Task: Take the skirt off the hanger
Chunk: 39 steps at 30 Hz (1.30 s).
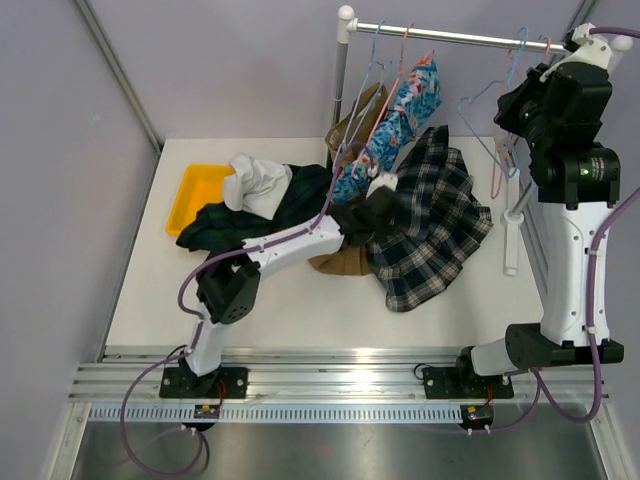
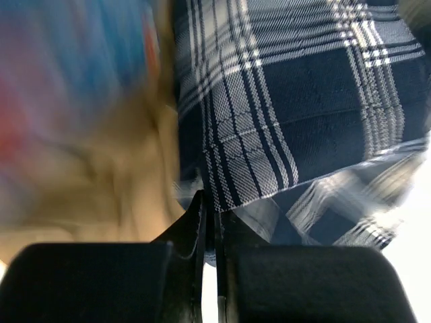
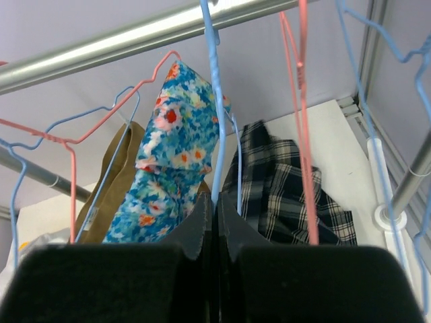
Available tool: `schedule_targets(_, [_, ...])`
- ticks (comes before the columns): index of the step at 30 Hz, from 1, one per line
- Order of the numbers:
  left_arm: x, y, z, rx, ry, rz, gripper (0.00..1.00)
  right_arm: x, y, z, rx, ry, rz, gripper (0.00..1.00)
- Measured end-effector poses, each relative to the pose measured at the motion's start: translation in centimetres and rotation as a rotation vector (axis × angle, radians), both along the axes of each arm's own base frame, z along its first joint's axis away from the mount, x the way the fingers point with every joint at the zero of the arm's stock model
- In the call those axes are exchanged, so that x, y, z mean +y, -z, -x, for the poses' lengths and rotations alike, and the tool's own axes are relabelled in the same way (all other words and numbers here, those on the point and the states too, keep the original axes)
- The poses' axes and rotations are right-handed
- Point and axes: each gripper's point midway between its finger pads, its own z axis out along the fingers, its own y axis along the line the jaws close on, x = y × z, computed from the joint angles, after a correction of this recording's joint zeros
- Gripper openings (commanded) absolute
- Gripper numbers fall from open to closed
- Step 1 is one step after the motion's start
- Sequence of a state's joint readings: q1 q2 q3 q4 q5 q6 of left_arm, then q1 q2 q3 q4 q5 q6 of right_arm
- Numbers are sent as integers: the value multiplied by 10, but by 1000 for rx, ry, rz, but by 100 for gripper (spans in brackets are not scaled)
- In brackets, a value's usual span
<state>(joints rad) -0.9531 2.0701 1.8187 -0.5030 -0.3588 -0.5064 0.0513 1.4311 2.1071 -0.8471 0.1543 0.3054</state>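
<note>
The tan skirt (image 1: 358, 120) hangs from a light-blue hanger (image 3: 108, 168) at the left of the rail, and its lower part lies on the table (image 1: 340, 263). It also shows in the right wrist view (image 3: 111, 182) and, blurred, in the left wrist view (image 2: 101, 175). My left gripper (image 1: 385, 205) is low between the tan cloth and a navy-and-white plaid garment (image 2: 289, 101). Its jaws (image 2: 209, 202) are shut on the plaid hem. My right gripper (image 1: 508, 108) is up by the rail, shut (image 3: 215, 198) on another light-blue hanger wire (image 3: 214, 128).
A blue floral garment (image 1: 405, 115) hangs beside the tan skirt. Pink hangers (image 3: 303, 121) hang on the metal rail (image 1: 450, 37). A yellow tray (image 1: 195, 195), a white cloth (image 1: 255, 182) and a dark green tartan garment (image 1: 225, 225) lie at the left. The rack's white post (image 1: 512, 240) stands at the right.
</note>
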Motion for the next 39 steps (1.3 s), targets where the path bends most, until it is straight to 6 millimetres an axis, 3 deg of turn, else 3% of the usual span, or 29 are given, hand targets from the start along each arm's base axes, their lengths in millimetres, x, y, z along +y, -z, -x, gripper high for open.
schedule_targets(3, [26, 46, 55, 77, 41, -123, 0, -5, 5, -12, 3, 23, 11, 0])
schedule_targets(5, [39, 56, 105, 90, 102, -203, 0, -8, 13, -19, 15, 37, 19, 0])
schedule_targets(7, [44, 41, 149, 70, 167, -239, 0, -11, 25, -25, 32, 47, 25, 0])
schedule_targets(9, [45, 5, 192, 24, 231, -219, 0, -13, 33, -31, 38, 55, 32, 0])
schedule_targets(11, [59, -38, 215, -23, 248, -167, 0, -15, 39, -34, 41, 62, 37, 0])
schedule_targets(12, [74, -59, 217, -44, 229, -152, 0, -16, 41, -34, 42, 66, 41, 0])
schedule_targets(16, [144, -133, 193, -160, 72, -101, 0, -19, 40, -27, 35, 81, 50, 0])
schedule_targets(18, [174, -159, 177, -205, 6, -82, 0, -20, 39, -21, 31, 85, 51, 8])
schedule_targets(21, [216, -180, 148, -247, -91, -89, 0, -26, 39, -17, 30, 110, 53, 64])
schedule_targets(23, [240, -194, 129, -275, -152, -126, 0, -29, 41, -15, 35, 124, 58, 94])
schedule_targets(24, [248, -202, 120, -288, -170, -143, 0, -30, 44, -13, 41, 130, 60, 99])
schedule_targets(27, [264, -238, 92, -339, -214, -162, 0, -32, 54, -7, 62, 136, 73, 99])
schedule_targets(36, [318, -383, -7, -642, -419, -14, 0, -32, 57, 9, 55, 137, 68, 99])
schedule_targets(39, [339, -398, -35, -730, -481, -27, 0, -32, 54, 14, 41, 138, 60, 99])
